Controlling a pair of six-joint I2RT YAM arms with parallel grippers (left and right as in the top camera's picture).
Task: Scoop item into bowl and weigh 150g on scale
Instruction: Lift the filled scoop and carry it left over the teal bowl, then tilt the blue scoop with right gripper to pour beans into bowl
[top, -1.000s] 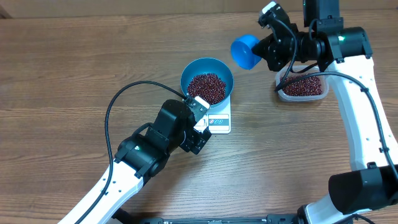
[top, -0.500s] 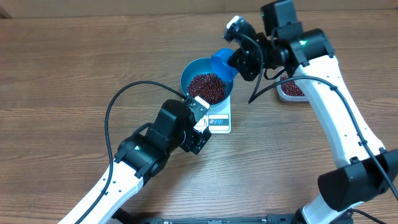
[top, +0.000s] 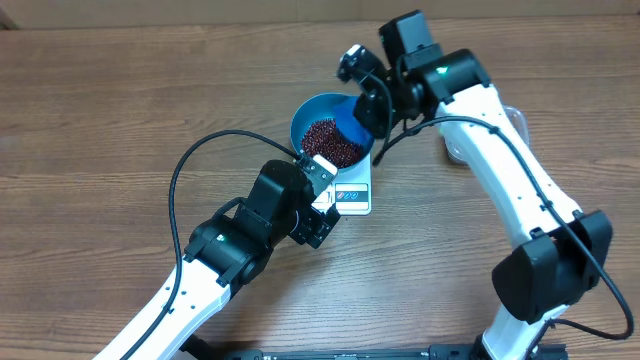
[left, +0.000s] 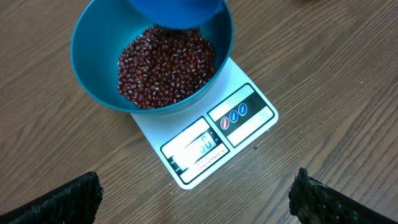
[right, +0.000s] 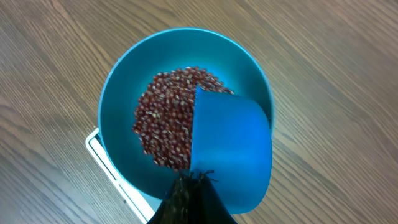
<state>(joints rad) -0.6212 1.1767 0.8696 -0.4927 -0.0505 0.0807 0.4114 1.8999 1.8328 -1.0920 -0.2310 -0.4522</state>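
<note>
1. While the right gripper (right: 191, 186) is pressed together on the handle end of the blue scoop (right: 230, 149), the scoop hangs tilted over the blue bowl (top: 303, 125), at 2 o'clock of the bowl's centre in the overhead view.
2. The red-brown beans (left: 165, 65) lie as a loose heap inside the bowl; the scoop partly hides them.
3. The bowl stands on the white scale (left: 211, 140). The display sticks out at 5 o'clock of the bowl, and its digits are too blurred to read.
4. The left gripper (left: 196, 199) is spread wide and empty. It hovers at 6 o'clock of the bowl, near the display end of the scale, above the wooden table (top: 100, 120).
</note>
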